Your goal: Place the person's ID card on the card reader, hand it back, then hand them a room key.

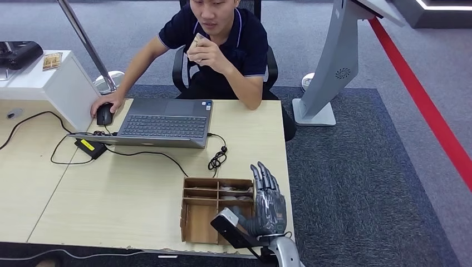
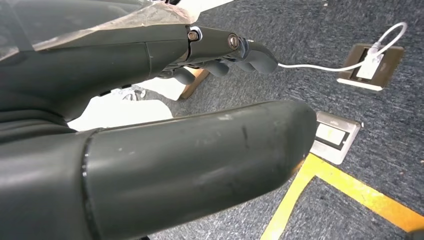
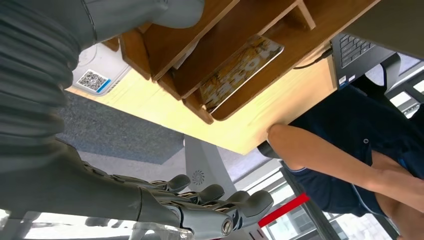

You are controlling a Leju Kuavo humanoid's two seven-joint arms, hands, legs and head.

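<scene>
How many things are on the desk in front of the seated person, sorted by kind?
Laptop: 1
Mouse: 1
Wooden organizer box: 1
Black adapter with yellow label: 1
Coiled black cable: 1
Total: 5

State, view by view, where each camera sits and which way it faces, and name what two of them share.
Head view: high on the robot, facing forward and down at the desk, the laptop and the seated person; the right hand rises beside the wooden organizer.
Left wrist view: behind the left hand, facing down at grey carpet and floor sockets.
Right wrist view: behind the right hand, facing the organizer, turned.
Shared: head and right wrist views both show the organizer, desk and person.
</scene>
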